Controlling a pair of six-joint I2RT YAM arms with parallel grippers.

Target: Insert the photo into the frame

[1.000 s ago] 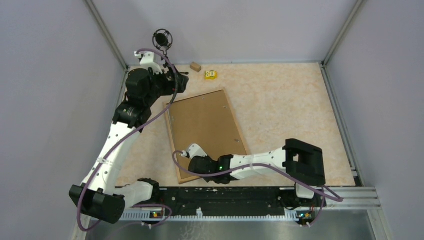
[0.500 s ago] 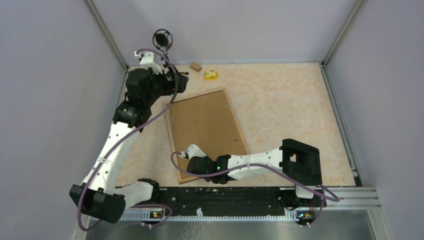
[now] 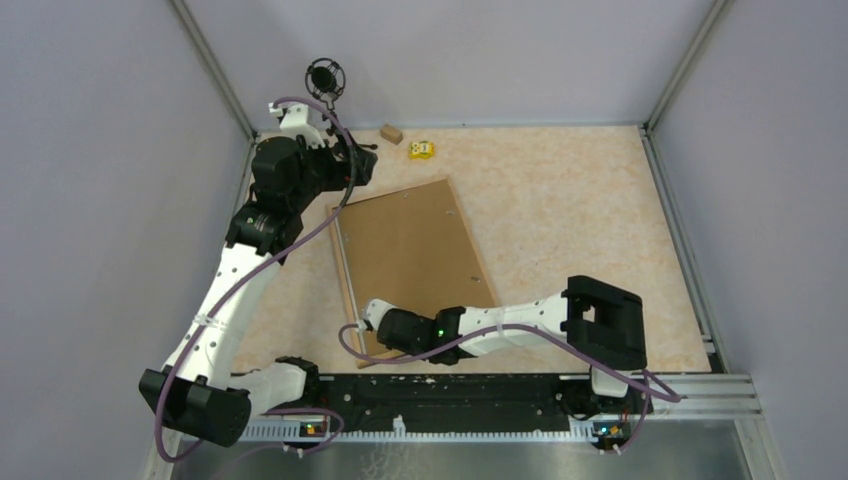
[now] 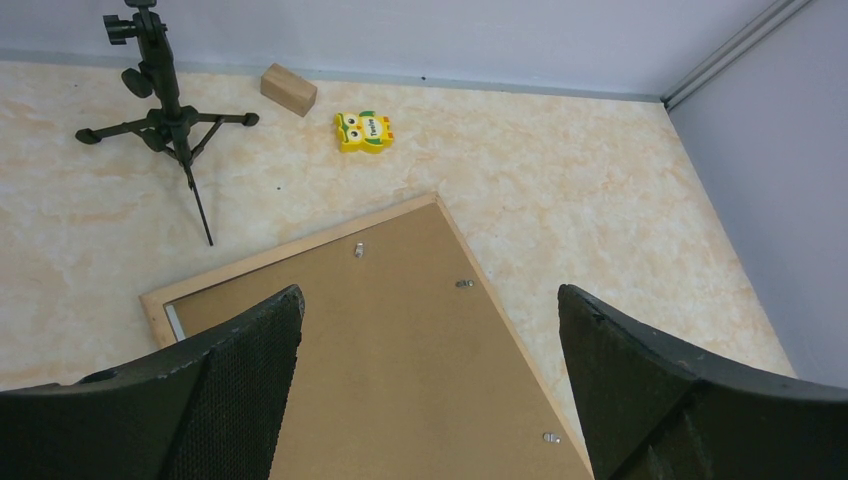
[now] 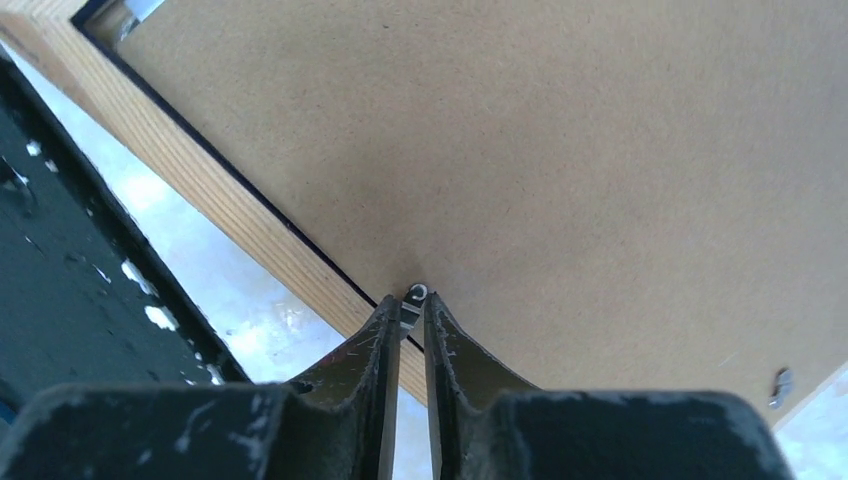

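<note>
Brown backing board [image 3: 410, 250] closes the frame [image 5: 240, 220]; right gripper [image 5: 408, 305] has just pinched its desk-front tab [image 5: 414, 296] to unlatch; left gripper [image 4: 428, 296] wide.

Pale wood grain on the frame [image 5: 230, 190]; plain brown on the backing board [image 4: 400, 350]; marbled beige on the worktop [image 4: 560, 170]; yellow on the owl toy [image 4: 364, 131].

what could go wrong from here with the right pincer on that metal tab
The right pincer is shut on only the tip of the small silver metal tab at the edge of the brown fibreboard backing board; it could slip off.
The left pincer hangs open above the light wooden rectangular frame, steadying nothing, so a pull may drag the frame.
</note>
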